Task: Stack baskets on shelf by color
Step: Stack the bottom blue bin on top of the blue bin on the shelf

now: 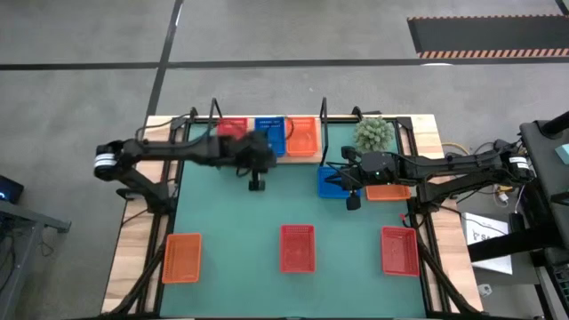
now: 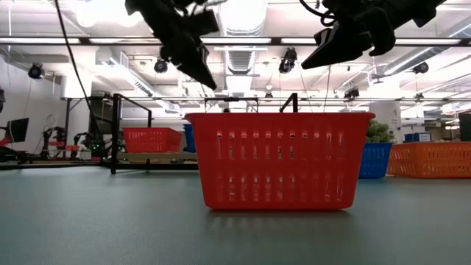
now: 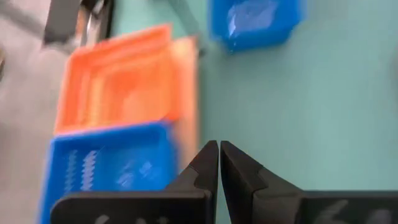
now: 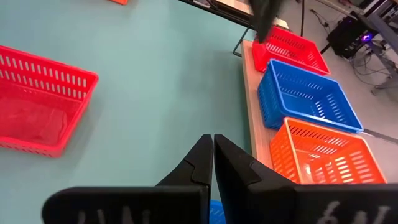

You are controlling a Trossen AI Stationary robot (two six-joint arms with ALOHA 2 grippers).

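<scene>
On the shelf (image 1: 307, 160) at the far side, a red basket (image 1: 233, 127), a blue basket (image 1: 269, 133) and an orange basket (image 1: 302, 136) stand side by side on their bottoms. My left gripper (image 1: 256, 184) hangs shut and empty above the table, just in front of the shelf's blue basket (image 3: 106, 168). My right gripper (image 1: 353, 201) is also shut and empty, raised beside a blue basket (image 1: 331, 180) and an orange basket (image 1: 388, 191) on the table. Along the near edge, an orange basket (image 1: 182, 258) and two red baskets (image 1: 298, 247) (image 1: 400, 251) rest on the table.
A small green plant (image 1: 373, 133) stands at the far right, beside the shelf's black upright frame (image 1: 324, 120). Open green table lies between the shelf and the near row of baskets. Wooden strips border the table on both sides.
</scene>
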